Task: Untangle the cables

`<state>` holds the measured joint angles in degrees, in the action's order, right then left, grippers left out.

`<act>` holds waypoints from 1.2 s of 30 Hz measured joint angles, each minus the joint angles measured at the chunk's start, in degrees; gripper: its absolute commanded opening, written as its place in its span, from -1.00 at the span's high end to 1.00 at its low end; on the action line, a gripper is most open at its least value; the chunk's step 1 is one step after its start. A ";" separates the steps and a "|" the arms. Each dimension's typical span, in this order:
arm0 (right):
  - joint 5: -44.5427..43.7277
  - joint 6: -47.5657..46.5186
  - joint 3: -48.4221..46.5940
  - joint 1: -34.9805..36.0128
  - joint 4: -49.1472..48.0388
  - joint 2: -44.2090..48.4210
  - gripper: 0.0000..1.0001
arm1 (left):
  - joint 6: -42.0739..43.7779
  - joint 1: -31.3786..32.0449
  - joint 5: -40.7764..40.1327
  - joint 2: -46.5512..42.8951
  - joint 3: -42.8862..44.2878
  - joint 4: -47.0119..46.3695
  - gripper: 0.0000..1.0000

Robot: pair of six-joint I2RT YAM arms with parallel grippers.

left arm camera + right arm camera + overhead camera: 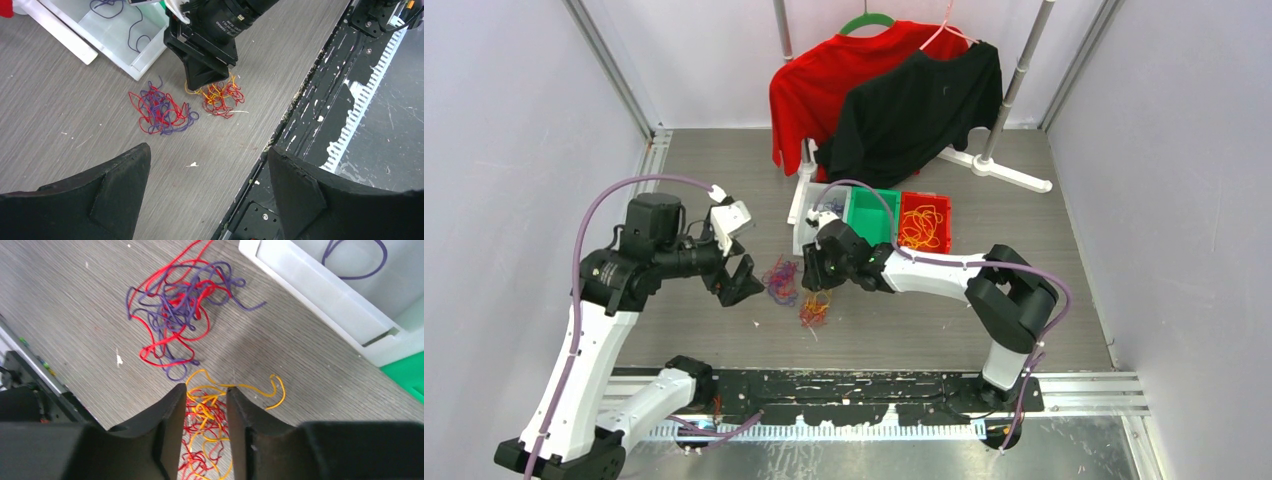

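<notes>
Right tool closing above yellow-red cables, tangled, purple-red bunch nearby

grey table carries two cable tangles, three bins.

L arm bent at elbow, reaching inward; left gripper hovers w/ jaws spread wide. R arm stretched across toward centre, right gripper pointing down, fingers nearly closed, only a narrow gap btwn them.

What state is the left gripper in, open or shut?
Open. The left gripper shows its fingers spread wide with bare table between them, holding nothing, short of the red-purple cable bunch.
</notes>
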<state>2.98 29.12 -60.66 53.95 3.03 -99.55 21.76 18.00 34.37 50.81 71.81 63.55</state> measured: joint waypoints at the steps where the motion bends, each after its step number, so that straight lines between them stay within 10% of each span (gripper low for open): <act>1: 0.11 0.04 -0.26 0.00 -0.20 -0.07 0.44 | 0.09 0.00 0.02 -0.07 0.00 0.13 -0.73; 6: 0.35 0.59 -0.98 0.00 -1.11 -0.24 0.55 | 0.42 0.00 0.20 -0.70 -0.11 0.50 -0.73; 10: 0.33 0.92 -1.07 0.00 -1.01 -0.24 0.09 | 0.98 0.00 0.22 -1.20 -0.66 0.59 -0.73; 17: -0.13 1.84 -3.93 0.11 -0.15 -2.91 0.08 | 1.03 0.00 0.24 -1.22 -0.81 0.59 -0.73; 36: -8.87 3.34 -7.80 3.80 4.22 -5.14 0.91 | 1.22 0.00 0.24 -1.84 -0.81 0.59 -0.73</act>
<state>-5.89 32.47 -68.47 57.76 7.25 -104.68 22.98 18.00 34.61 48.97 71.00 64.14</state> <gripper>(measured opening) 0.074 0.866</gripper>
